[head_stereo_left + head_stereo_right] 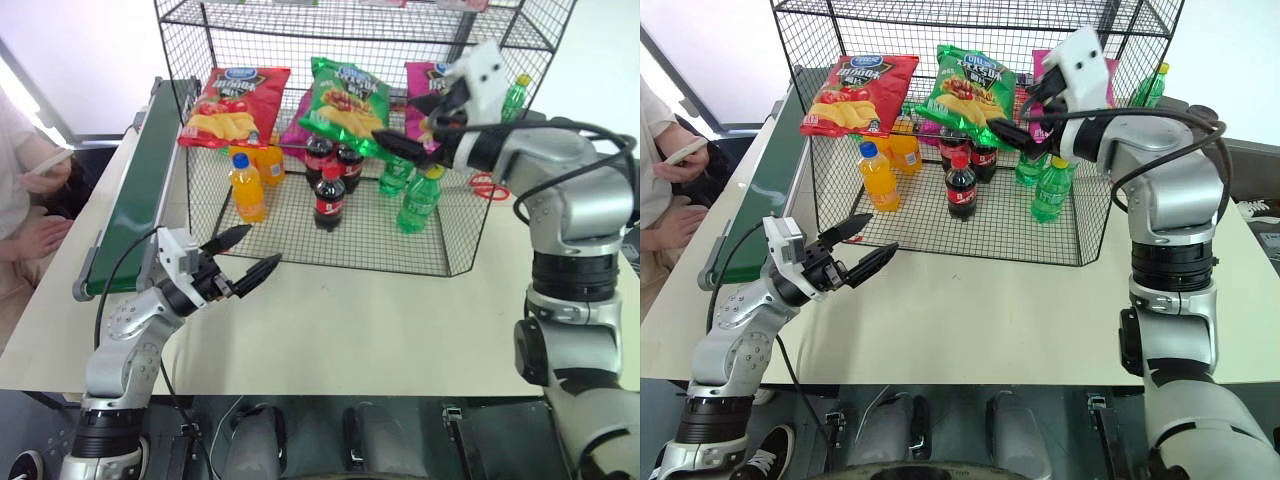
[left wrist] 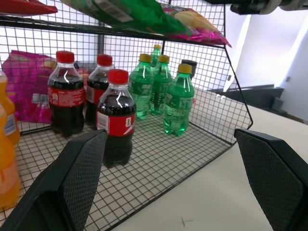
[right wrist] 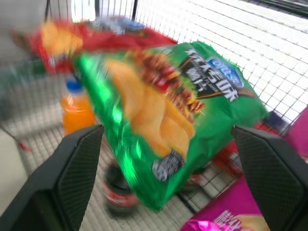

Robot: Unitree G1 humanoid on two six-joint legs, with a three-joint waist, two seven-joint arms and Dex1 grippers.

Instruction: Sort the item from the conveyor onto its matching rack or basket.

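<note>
At far left of the head view a person's hand [image 1: 40, 165] held a phone beside the conveyor [image 1: 135, 190], which ran up the left side. Lower left, the left gripper [image 1: 247, 255] hung over the table [image 1: 380, 330] with fingers spread, empty. In the upper centre, the green bag [image 1: 347, 100] lay on the rack's [image 1: 300, 235] middle tier, between a red bag [image 1: 235, 103] and a pink one [image 1: 418, 85], above bottles. At upper right, the right gripper [image 1: 420, 125] stood just beside it, jaws wide, gripping nothing. The bag looked light, soft, crinkly and slick; a pinch at its sealed edge would likely hold best.
</note>
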